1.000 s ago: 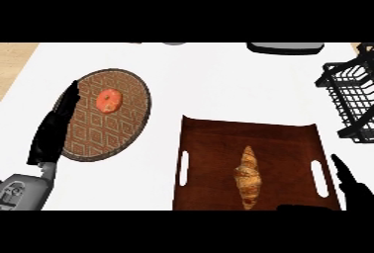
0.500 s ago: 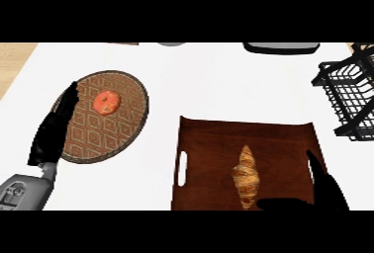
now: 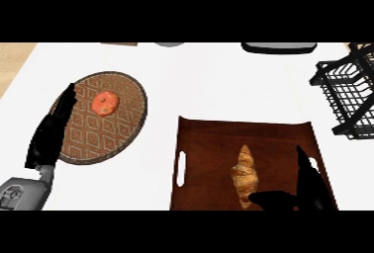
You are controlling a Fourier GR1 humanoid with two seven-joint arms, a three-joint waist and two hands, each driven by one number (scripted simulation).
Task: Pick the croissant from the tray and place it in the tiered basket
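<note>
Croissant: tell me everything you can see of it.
The croissant is golden-brown with darker ridged segments, tapering to a point at its far end. It lies flat and lengthwise on the dark brown tray, near the tray's middle. The right hand is beside it, thumb reaching its near end; whether they touch is unclear.

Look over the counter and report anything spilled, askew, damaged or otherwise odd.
Nothing stands out. The croissant lies whole on the brown tray, which sits flat. A small orange food item rests on the patterned round plate. The black wire basket stands at the right edge, only partly in view.
</note>
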